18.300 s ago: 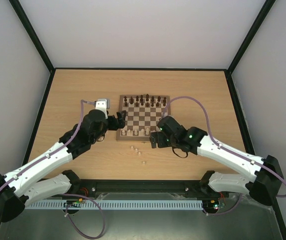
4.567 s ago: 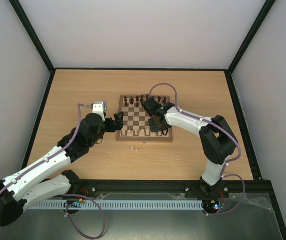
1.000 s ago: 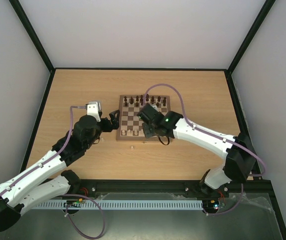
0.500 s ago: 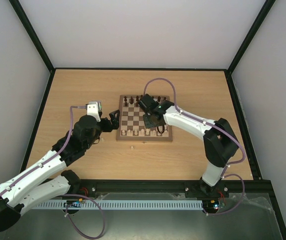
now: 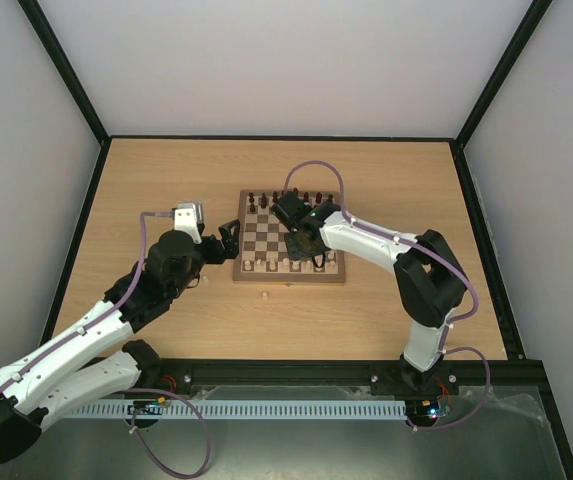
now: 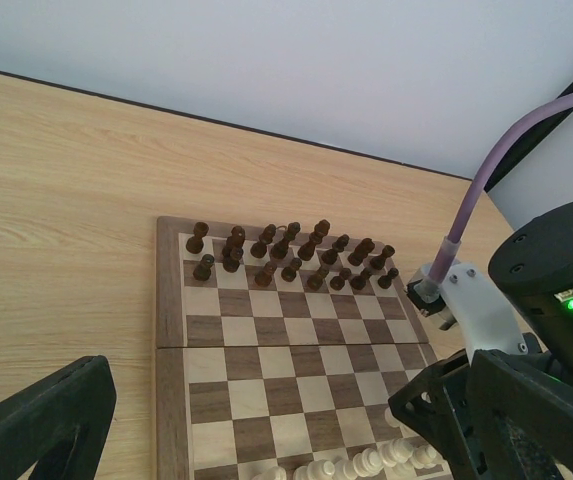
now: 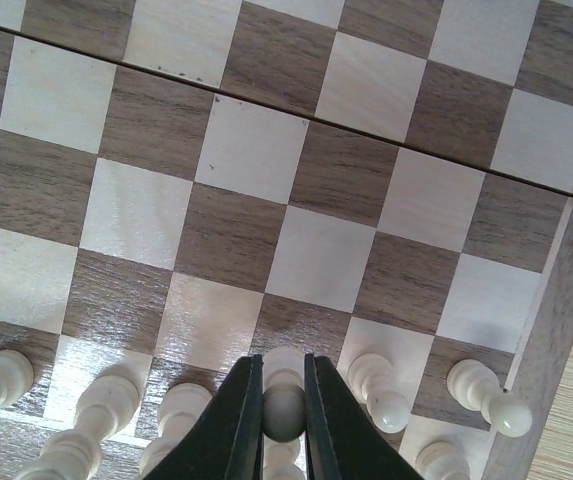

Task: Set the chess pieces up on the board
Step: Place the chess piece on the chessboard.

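The right gripper's (image 7: 284, 392) black fingers (image 7: 241, 420) pinch narrowly on a small pale cream wooden chess piece (image 7: 284, 412), among its fellow cream pieces (image 7: 379, 393) in the near rows of the square brown-and-cream checkered wooden board (image 7: 256, 240), near its right border; whether it touches the square I cannot tell; the left gripper (image 5: 231, 237) hangs just beside the board's left edge, its one plain finger (image 6: 41, 425) set far aside, so the gap looks wide; dark brown pieces (image 6: 286, 255) line the far rows.
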Controlling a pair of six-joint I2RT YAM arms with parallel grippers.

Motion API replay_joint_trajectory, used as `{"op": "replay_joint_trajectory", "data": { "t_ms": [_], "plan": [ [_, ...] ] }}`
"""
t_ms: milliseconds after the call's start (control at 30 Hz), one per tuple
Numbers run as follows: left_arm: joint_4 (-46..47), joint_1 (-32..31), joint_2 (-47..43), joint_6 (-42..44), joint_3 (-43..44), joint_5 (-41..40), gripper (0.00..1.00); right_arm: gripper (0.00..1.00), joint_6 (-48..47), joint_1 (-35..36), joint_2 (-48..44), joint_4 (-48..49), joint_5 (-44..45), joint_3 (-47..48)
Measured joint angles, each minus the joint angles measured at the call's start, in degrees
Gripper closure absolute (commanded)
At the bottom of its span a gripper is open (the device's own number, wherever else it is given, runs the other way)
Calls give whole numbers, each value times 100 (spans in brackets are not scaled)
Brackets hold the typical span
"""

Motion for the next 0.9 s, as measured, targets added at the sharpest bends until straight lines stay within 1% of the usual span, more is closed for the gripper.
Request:
{"op": "replay_joint_trajectory", "data": {
  "t_ms": [800,900],
  "plan": [
    [0,0,-2,2,0,-2,1,86,-87,-155,232,162,-151,-52],
    [0,0,-2,2,0,-2,1,83,-98,-155,232,175,-160,-79]
  ]
}}
